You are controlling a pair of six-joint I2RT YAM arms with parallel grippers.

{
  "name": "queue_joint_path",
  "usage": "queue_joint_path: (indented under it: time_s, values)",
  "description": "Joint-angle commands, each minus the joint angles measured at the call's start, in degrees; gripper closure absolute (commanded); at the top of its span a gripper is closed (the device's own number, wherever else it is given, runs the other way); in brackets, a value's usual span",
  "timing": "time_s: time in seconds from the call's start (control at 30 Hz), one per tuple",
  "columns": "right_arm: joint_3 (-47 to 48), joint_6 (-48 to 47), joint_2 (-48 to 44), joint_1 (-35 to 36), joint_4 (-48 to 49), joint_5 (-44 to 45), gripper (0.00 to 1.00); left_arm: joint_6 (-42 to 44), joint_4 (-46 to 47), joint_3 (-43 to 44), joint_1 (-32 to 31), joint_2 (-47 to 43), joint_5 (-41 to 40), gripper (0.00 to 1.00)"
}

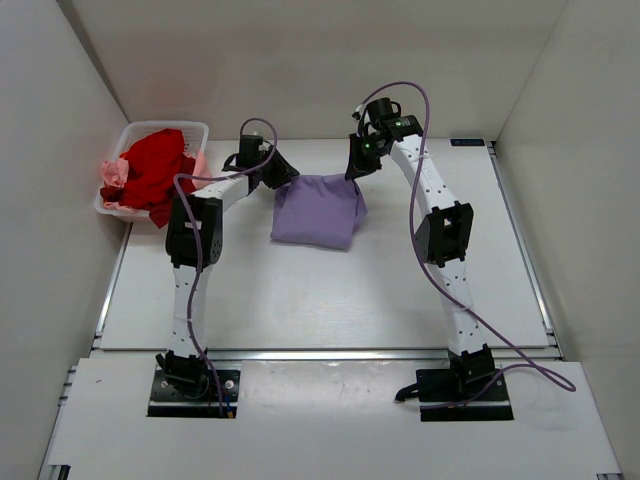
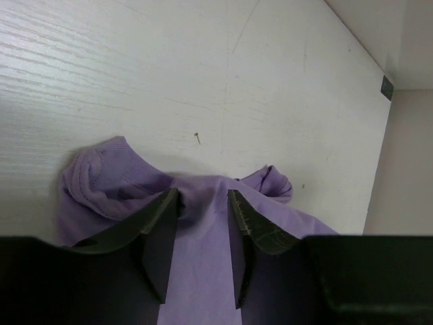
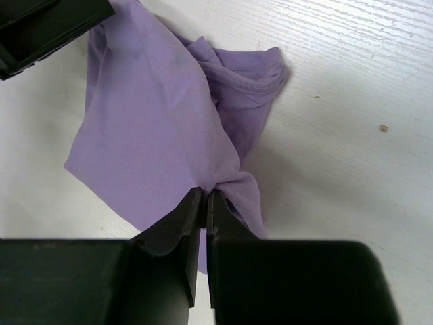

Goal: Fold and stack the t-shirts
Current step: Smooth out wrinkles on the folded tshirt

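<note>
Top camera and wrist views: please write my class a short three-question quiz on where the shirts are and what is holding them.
1. True or false: the right gripper is shut on a corner of the purple shirt.
2. Choose one. The red shirt is: A) piled in the white basket; B) folded on top of the purple shirt; C) hanging from a wall.
3. Short answer: how many shirts lie outside the basket?

Key: 1 true; 2 A; 3 one, the purple shirt.
</note>
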Motion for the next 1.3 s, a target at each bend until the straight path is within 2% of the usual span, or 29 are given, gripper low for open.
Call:
queue_joint_path:
  time_s: [0.0, 0.13, 0.17, 0.2, 0.23, 0.37, 0.53, 0.7, 0.8, 0.97, 1.13, 1.27]
  values:
    - [0.3, -0.9, 0.5, -0.3, 0.7, -0.9, 1.00, 1.5, -2.2, 3.1, -0.7, 1.4, -0.3, 0.55]
    - [0.4, -0.4, 0.5, 0.2, 0.6, -0.9, 1.00, 1.9, -5.0, 6.6, -0.9, 3.2, -0.1, 0.68]
    - [0.0, -0.8, 0.2, -0.1, 0.6, -0.8, 1.00, 1.8, -5.1, 7.1, -1.2, 3.4, -0.1, 0.81]
    - [0.3, -1.0, 0.3, 0.2, 0.6, -0.9, 0.99, 1.8, -5.4, 7.3, -0.8, 3.7, 0.1, 0.87]
    - [0.5, -0.7, 0.5, 0.1, 0.5, -1.0, 1.00, 1.8, -5.6, 7.6, -0.8, 3.9, 0.3, 1.00]
    - [0.3, -1.0, -0.7, -0.3, 0.2, -0.4, 1.00, 1.8, -5.0, 5.3, -0.9, 1.1, 0.9, 1.00]
    - [-0.2, -0.5, -3.3, -0.7, -0.3, 0.6, 1.00, 3.6, -3.7, -1.3, -0.8, -11.5, -0.8, 1.00]
    - [-3.7, -1.0, -9.5, 0.3, -1.3, 2.8, 1.00, 5.2, -1.5, -14.8, -2.1, -25.4, -1.0, 1.00]
    - [-7.0, -1.2, -12.8, 2.5, -1.9, 5.5, 1.00, 4.3, 1.9, -25.0, -2.2, -36.2, -1.5, 1.00]
    - [-9.8, -0.3, -15.8, 6.8, -3.8, 12.7, 1.00, 4.0, 4.0, -37.9, -2.1, -47.4, -2.3, 1.00]
    - [-11.9, 0.3, -18.8, 11.6, -4.6, 18.5, 1.00, 6.2, 2.5, -43.5, -0.2, -54.3, -1.5, 1.00]
    - [-20.1, 1.8, -24.0, 14.8, -4.1, 23.6, 1.00, 7.1, 3.1, -48.8, -0.3, -60.4, -2.2, 1.00]
